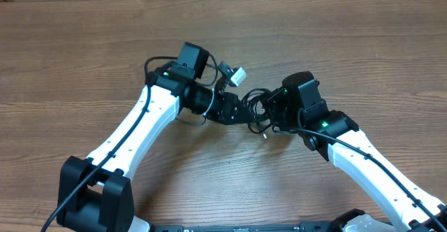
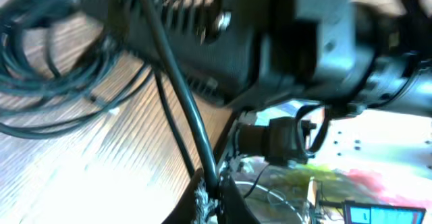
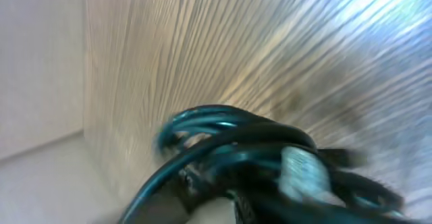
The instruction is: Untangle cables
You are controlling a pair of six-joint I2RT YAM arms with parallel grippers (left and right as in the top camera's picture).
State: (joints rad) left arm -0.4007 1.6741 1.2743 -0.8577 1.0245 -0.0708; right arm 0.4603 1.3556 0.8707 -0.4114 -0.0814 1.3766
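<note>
The cables (image 1: pixel 255 107) sit as a small tangle at the middle of the table (image 1: pixel 349 43), just right of the left gripper (image 1: pixel 236 110) and just left of the right gripper (image 1: pixel 272 114), with both arms equally near. The left gripper is pressed together on one strand that runs from its tips toward loose loops. Whether the right gripper pinches anything cannot be told from its blurred view, though the bundle lies right against it; pulling apart would likely run left-right between them

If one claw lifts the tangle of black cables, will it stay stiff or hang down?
Probably floppy: the cables lie in loose curved loops. Likely light, since each one looks thin. They may snag rather than slide free, because the loops cross one another.
</note>
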